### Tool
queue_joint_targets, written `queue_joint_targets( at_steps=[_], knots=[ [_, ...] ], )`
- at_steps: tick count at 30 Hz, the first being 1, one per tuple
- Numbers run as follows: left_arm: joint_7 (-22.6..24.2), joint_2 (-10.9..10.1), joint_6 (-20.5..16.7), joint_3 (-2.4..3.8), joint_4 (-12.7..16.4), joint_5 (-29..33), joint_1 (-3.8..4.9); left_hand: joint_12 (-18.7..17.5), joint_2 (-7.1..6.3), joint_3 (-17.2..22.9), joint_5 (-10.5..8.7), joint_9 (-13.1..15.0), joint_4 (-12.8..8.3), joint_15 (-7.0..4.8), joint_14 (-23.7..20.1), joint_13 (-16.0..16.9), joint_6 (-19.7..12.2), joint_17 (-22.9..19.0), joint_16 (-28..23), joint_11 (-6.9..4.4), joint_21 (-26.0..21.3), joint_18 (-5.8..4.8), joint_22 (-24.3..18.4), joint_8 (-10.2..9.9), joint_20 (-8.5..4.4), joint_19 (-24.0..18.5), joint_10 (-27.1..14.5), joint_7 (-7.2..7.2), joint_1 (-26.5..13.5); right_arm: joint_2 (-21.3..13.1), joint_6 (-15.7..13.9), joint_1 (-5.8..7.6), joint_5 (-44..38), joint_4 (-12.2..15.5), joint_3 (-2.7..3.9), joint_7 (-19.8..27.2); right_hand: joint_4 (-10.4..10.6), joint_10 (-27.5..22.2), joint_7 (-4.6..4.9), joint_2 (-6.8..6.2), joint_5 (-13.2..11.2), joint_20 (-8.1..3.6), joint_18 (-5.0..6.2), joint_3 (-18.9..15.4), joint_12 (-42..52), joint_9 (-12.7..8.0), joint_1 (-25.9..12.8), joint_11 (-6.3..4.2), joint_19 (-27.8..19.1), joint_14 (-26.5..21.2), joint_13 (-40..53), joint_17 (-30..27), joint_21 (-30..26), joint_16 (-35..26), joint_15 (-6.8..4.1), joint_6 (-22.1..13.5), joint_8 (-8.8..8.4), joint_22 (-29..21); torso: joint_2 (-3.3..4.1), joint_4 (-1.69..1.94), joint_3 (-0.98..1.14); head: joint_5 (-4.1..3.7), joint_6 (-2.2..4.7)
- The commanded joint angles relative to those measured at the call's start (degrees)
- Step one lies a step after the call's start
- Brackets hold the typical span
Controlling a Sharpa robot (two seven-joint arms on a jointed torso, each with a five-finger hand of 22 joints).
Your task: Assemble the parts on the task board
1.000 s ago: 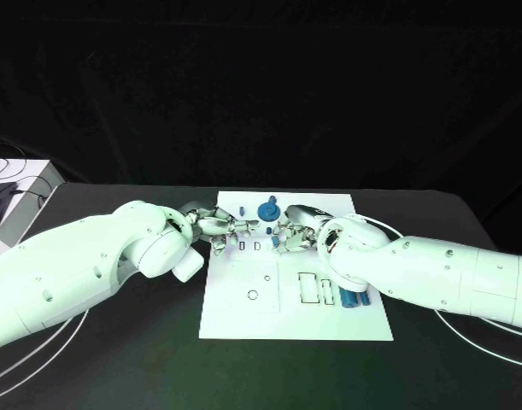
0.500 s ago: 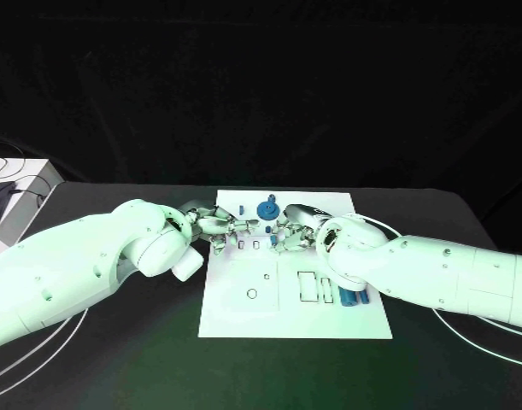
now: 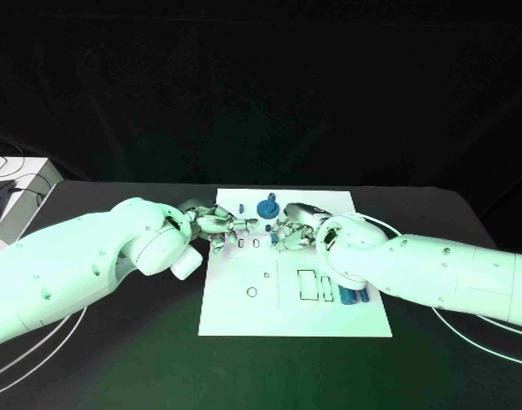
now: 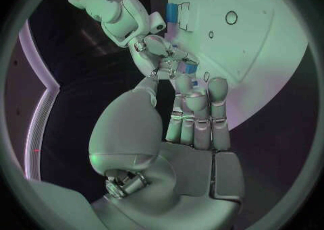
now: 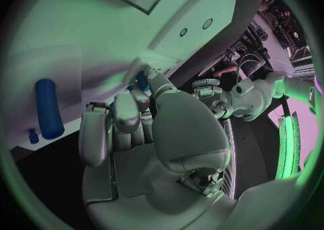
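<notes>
From the head view, your left hand (image 3: pixel 215 227) and right hand (image 3: pixel 296 232) meet over the far half of the task board (image 3: pixel 288 320), with a small blue part (image 3: pixel 269 231) by the right fingertips.

Left wrist: the part (image 4: pixel 191 68) sits at the right hand's fingertips; your left fingers reach towards it, holding nothing.

Right wrist: fingers curl over it; blue cylinder (image 5: pixel 48 108) lies unused.

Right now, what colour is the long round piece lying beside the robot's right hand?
Blue. The long cylinder lies on the white task board, clearest in the right wrist view.

Dim greenish light, black surroundings, glare on white arms, fisheye-bent wrist views
</notes>
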Motion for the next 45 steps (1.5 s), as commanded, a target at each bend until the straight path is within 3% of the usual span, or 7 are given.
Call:
queue_joint_targets(
  at_steps=[1,21,23,34,37,42,45],
  knots=[
    [0.3,0.0,1.1,0.03,0.2,-0.2,0.05,-0.2,-0.01,0.2,-0.07,0.1,0.1,-0.07,0.1,-0.1,0.2,-0.1,-0.2,0.04,-0.3,0.63,0.0,0.0,0.36,-0.1,0.1,-0.02,0.0,0.1,0.4,-0.13,-0.1,-0.1,-0.05,0.1,0.4,-0.5,0.01,-0.73,-0.4,0.36,-0.21,0.0,-0.3,0.0,0.1,-0.05,5.1,0.0,-0.3,0.1,-0.2,-0.2,0.28,-0.6,-0.31,12.2,-0.03,0.02,0.02,-0.06,0.01],
    [0.0,0.0,1.5,0.03,0.1,-0.5,0.05,-0.1,-0.11,0.1,-0.12,0.2,0.1,-0.05,0.0,-0.1,0.1,-0.2,-0.4,0.07,-0.4,0.58,0.2,0.1,0.33,-0.1,0.0,0.01,0.0,-0.3,-2.7,-0.19,-0.2,0.6,-0.05,0.7,3.5,-3.1,1.14,-3.67,-0.7,1.08,-0.08,-2.5,-1.8,0.1,-0.1,0.89,5.1,-0.1,-4.6,0.4,-0.2,0.0,0.99,-5.0,-0.37,12.2,-0.02,0.04,0.02,-0.01,0.15],
    [-0.1,0.0,1.6,0.03,0.0,-0.6,0.04,0.1,-0.15,0.1,-0.17,0.3,0.1,-0.06,0.0,-0.1,0.0,0.0,-0.2,0.06,-0.4,0.55,0.4,0.2,0.30,0.0,0.0,-0.01,-0.1,-0.5,-4.0,-0.20,-0.2,1.0,-0.05,1.0,5.5,-3.5,1.27,-4.38,-3.4,1.27,-0.02,-3.5,-1.5,0.2,0.3,1.05,5.1,-0.1,-5.3,0.5,-0.3,0.0,1.14,-5.7,-0.38,12.2,-0.02,0.06,0.04,-0.03,0.15],
    [-0.3,0.4,2.1,0.03,-0.6,-1.0,0.04,0.1,-0.19,0.0,-0.19,0.4,0.3,-0.07,0.0,-0.2,0.1,0.0,-0.2,0.04,-0.4,0.53,0.6,0.3,0.30,0.0,0.0,-0.06,-0.2,-2.4,-10.2,-0.21,0.5,3.2,-0.01,3.7,14.4,-5.0,1.90,-9.87,-7.1,1.62,0.04,-2.0,-1.2,0.1,1.2,1.60,5.1,-0.2,-7.4,0.5,-0.3,0.2,1.55,-7.7,-0.51,12.2,0.00,-0.03,0.08,0.16,0.28],
    [-0.4,0.7,2.3,0.03,-1.1,-1.2,0.05,0.1,-0.27,-0.1,-0.29,0.4,0.6,-0.09,0.1,-0.2,0.2,0.1,0.0,0.01,-0.4,0.51,0.7,0.4,0.29,0.1,0.0,-0.14,-0.5,-3.6,-11.9,-0.15,1.9,4.4,0.08,5.4,16.2,-5.2,1.95,-10.47,-7.5,1.66,0.03,-2.2,-1.1,0.1,2.0,1.64,5.1,-0.2,-7.7,0.6,-0.2,0.2,1.58,-7.9,-0.49,12.2,-0.07,0.01,0.13,0.16,0.29],
    [-0.9,1.2,3.1,0.04,-2.3,-1.2,0.07,0.2,-0.15,-1.9,-0.39,0.6,0.8,-0.12,0.0,-0.2,0.0,0.1,0.0,0.01,-0.4,0.50,1.0,0.6,0.22,0.1,-0.1,-0.18,-1.6,-6.5,-13.8,0.44,7.9,6.4,0.35,11.1,15.6,-5.2,1.27,-8.96,-5.1,1.48,0.10,-2.4,-0.7,0.4,1.6,1.21,5.1,-0.3,-7.9,0.4,-0.5,0.0,1.29,-5.8,-0.09,12.1,-0.08,-0.22,0.23,0.26,0.56],
    [-1.5,1.6,4.3,0.05,-3.4,-1.1,0.19,0.3,0.76,-5.6,-0.44,1.0,0.9,0.00,-0.3,-0.2,-0.8,-0.5,-0.5,0.18,-0.8,0.42,0.8,1.2,0.20,-0.2,-0.5,-0.06,-1.7,-8.9,-14.0,1.19,13.0,7.6,0.57,14.8,11.5,-5.8,0.57,-6.75,3.2,1.14,0.45,-3.7,-0.6,0.8,0.7,0.70,4.9,-0.3,-7.8,-0.2,-2.2,-0.7,0.92,-3.8,0.90,11.7,-0.10,-0.55,0.44,0.38,0.86]
  ],
)
